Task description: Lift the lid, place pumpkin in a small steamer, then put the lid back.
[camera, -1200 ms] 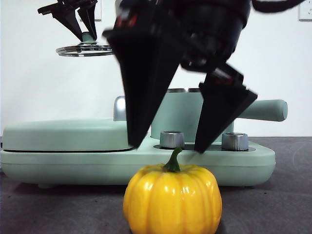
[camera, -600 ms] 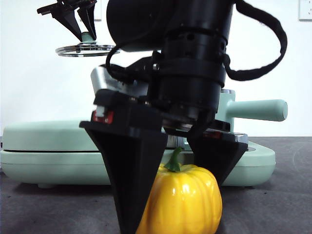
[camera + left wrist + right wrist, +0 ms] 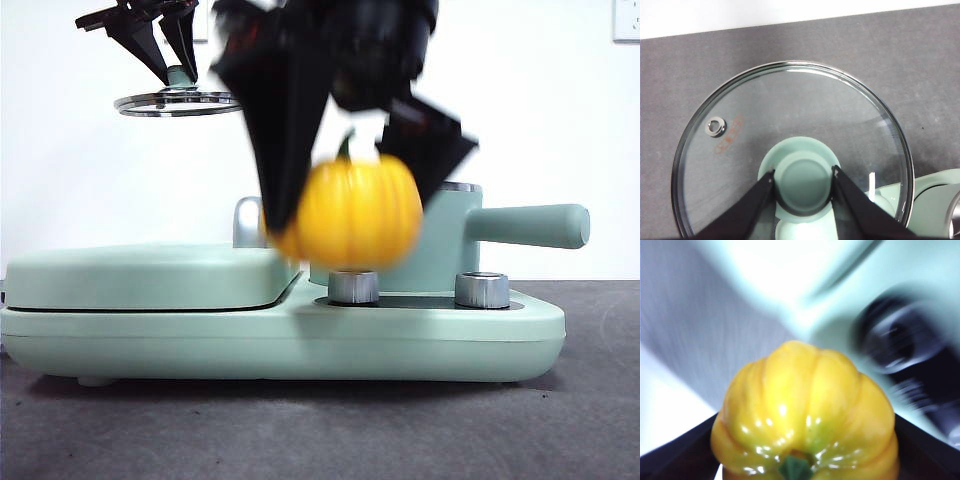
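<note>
The yellow pumpkin (image 3: 355,212) hangs in the air in front of the small steamer (image 3: 450,240), blurred by motion, with my right gripper (image 3: 350,190) shut on its sides. In the right wrist view the pumpkin (image 3: 805,415) fills the space between the black jaws, green stem toward the camera. High at the back left, my left gripper (image 3: 168,60) is shut on the mint-green knob of the glass lid (image 3: 178,102). The left wrist view shows the lid (image 3: 790,145) from above, the jaws clamped on its knob (image 3: 802,182).
A wide mint-green appliance base (image 3: 280,325) with two silver knobs (image 3: 353,286) spans the dark table. Its flat rectangular cover (image 3: 140,275) lies on the left half. The steamer's long side handle (image 3: 530,226) points right.
The right gripper closed on the pumpkin on the table and has lifted it up to the steamer's height. The left gripper with the lid has stayed still.
</note>
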